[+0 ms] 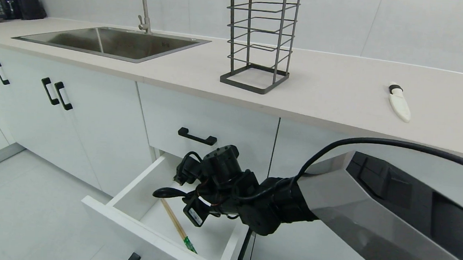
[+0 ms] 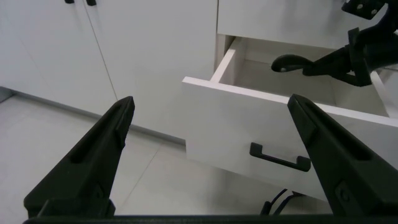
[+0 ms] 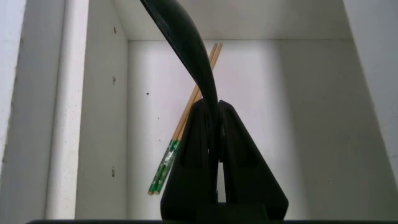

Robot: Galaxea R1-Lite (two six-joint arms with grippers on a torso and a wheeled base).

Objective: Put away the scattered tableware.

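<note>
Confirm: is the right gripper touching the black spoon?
Touching. The right wrist view shows the right gripper shut on the handle of the black spoon, with no gap between them.

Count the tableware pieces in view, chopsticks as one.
3: black spoon in the right gripper above the open drawer; chopsticks inside it; white knife on the counter. More may lie hidden.

The spoon is coloured black, the chopsticks tan with green ends, the drawer white, the knife white with a black band.
</note>
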